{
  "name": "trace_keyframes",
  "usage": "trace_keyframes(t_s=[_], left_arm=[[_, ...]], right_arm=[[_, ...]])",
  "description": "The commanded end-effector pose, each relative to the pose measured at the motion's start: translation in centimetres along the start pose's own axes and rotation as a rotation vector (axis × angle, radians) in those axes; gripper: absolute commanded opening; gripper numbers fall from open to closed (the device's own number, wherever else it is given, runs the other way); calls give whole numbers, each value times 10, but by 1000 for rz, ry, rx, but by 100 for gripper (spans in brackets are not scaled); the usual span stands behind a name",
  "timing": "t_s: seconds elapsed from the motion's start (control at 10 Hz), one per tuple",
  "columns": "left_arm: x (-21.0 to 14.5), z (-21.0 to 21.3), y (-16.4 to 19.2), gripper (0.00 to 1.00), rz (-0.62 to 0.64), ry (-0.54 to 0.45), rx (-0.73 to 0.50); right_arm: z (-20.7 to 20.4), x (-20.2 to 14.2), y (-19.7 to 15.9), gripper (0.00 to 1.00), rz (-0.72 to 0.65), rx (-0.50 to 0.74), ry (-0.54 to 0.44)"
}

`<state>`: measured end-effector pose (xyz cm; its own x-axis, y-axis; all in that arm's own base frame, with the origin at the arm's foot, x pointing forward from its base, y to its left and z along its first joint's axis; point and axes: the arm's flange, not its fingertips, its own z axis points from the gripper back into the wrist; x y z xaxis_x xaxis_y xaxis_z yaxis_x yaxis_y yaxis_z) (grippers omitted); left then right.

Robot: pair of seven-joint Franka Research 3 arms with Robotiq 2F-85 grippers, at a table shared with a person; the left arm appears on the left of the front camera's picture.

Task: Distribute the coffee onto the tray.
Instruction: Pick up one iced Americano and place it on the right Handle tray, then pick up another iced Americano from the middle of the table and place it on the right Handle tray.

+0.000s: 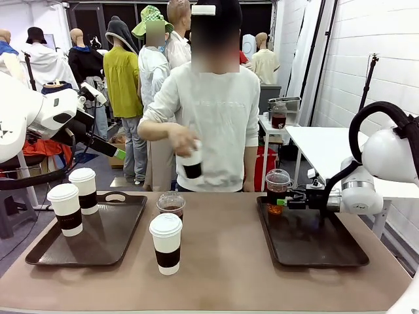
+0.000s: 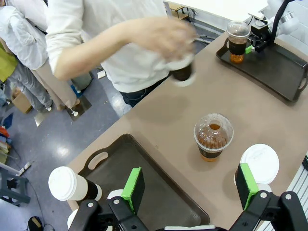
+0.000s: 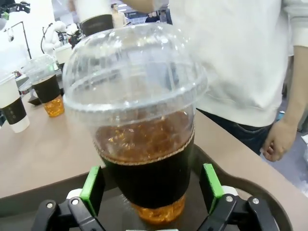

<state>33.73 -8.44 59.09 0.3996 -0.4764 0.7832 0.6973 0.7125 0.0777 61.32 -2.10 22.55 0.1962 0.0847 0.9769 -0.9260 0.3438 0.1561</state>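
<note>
On the right tray (image 1: 327,252) a clear dome-lidded cup of dark coffee (image 1: 277,190) stands upright. My right gripper (image 1: 287,203) is open, one green pad on each side of this cup (image 3: 139,120). Two white-lidded paper cups (image 1: 67,209) (image 1: 84,190) stand on the left tray (image 1: 108,239). Between the trays, a second dome cup (image 1: 171,204) and a paper cup (image 1: 166,243) rest on the table. Across the table, a person's hand holds another paper cup (image 1: 192,160) in the air. My left gripper (image 2: 190,187) hangs open and empty above the left tray's far side.
The person stands close to the far table edge. A white side table (image 1: 327,147) is behind the right tray. Bare brown tabletop (image 1: 222,268) lies between the two trays.
</note>
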Motion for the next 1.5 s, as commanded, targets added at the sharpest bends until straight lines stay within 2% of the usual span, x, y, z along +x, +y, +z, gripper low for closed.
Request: trace_keyframes(t_s=[0.0, 0.5, 0.6, 1.1, 1.4], left_arm=[[0, 0, 1, 100, -2, -3, -4], [0, 0, 1, 100, -2, -3, -4], [0, 0, 1, 100, -2, -3, -4], [0, 0, 1, 100, -2, -3, -4], [0, 0, 1, 100, -2, -3, -4]], right_arm=[[12, 2, 16, 100, -20, -28, 5], [36, -7, 35, 100, -17, -83, 0], [29, -7, 22, 100, -35, -39, 6], [29, -7, 22, 100, -35, -39, 6], [41, 2, 36, 100, -28, -61, 8]])
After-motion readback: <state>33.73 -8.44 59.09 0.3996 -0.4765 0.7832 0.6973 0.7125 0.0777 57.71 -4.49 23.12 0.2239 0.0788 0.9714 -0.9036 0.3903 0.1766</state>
